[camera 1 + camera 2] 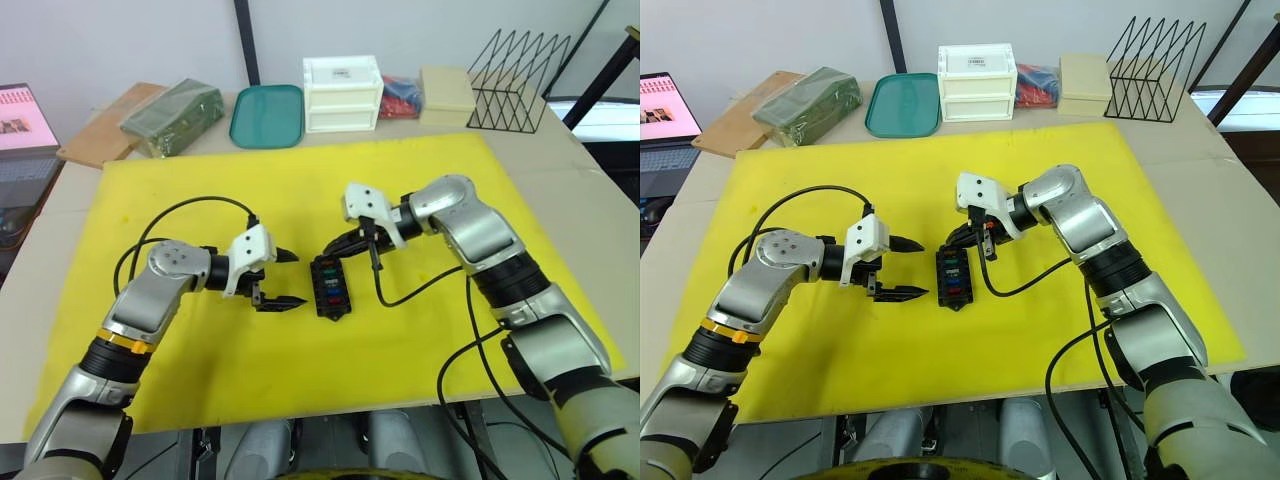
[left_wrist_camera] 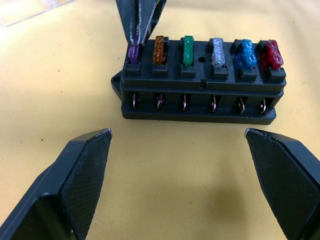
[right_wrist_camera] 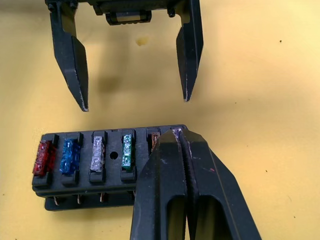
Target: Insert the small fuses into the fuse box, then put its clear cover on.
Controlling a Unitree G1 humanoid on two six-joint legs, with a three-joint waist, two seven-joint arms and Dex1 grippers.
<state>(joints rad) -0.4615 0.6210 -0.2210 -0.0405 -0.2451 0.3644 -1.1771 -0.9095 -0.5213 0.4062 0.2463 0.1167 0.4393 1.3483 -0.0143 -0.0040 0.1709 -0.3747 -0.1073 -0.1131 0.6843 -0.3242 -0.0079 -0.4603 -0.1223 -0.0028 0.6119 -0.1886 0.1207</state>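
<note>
From the head cameras, the fuse box (image 1: 330, 287) lay on the yellow mat (image 1: 300, 360) covering the desk (image 1: 560, 160), between the two arms. The left pincer (image 1: 279, 279) hung just beside the box, fingers spread and empty. The right pincer (image 1: 345, 243) pointed down at the box's far end.

In the left wrist view, six small fuses (image 2: 188, 50) stood in one row of the box: purple, amber, green, grey, blue, red. The right pincer's fingertips (image 2: 137, 25) were pressed together on the purple fuse (image 2: 133, 52). A corner of the clear cover (image 2: 30, 10) lay on the mat beyond.

In the right wrist view, the clenched right fingers (image 3: 185, 170) covered the purple fuse's end of the row, the released left pincer (image 3: 135, 102) waiting opposite.
</note>
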